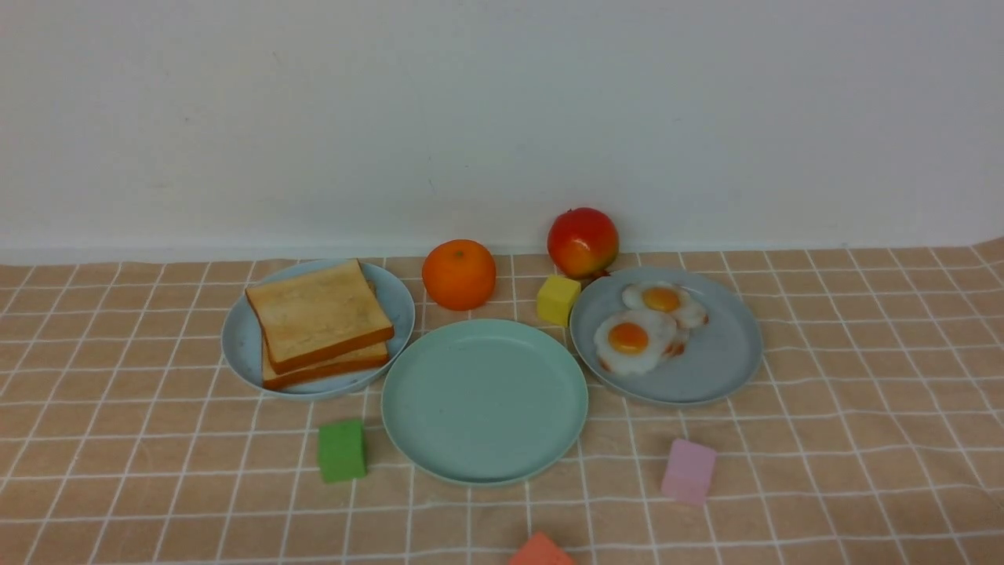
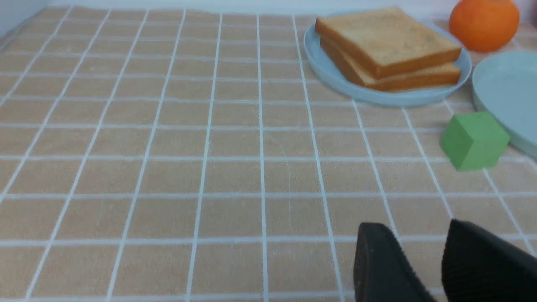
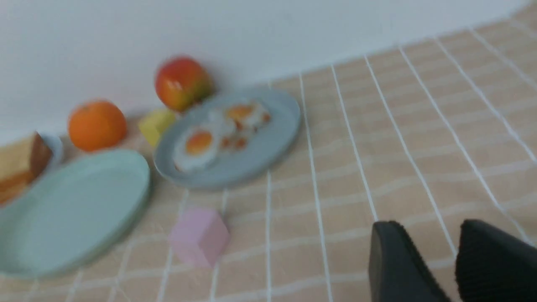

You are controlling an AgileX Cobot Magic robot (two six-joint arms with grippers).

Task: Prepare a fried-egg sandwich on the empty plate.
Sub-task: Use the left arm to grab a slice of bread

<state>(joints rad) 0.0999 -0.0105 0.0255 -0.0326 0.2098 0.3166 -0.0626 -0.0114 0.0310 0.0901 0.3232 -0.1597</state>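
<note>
Left jaws: slightly parted, empty, over the desk point(image 2: 168, 167) toward its near-left corner; seen in the wrist view only.
Toast point(image 1: 318, 314): two slices, stacked on blue plate point(image 1: 235, 345), left of centre.
Green cube point(image 1: 342, 450): just beside mint plate, toward near edge.
Orange point(image 1: 459, 274): centre, toward far edge.
Mint plate point(image 1: 484, 400): centre, nothing on it, between the other two plates.
Red cube point(image 1: 540, 553): at near edge, partly cut off.
Yellow cube point(image 1: 558, 299): beside grey plate, below apple.
Apple point(image 1: 583, 242): by far edge.
Eggs point(image 1: 631, 340): two, touching, on grey plate point(image 1: 722, 353), right of centre.
Pink cube point(image 1: 688, 470): between grey plate and near edge.
Right jaws: slightly parted, empty, over the desk toward its near-right corner.
</note>
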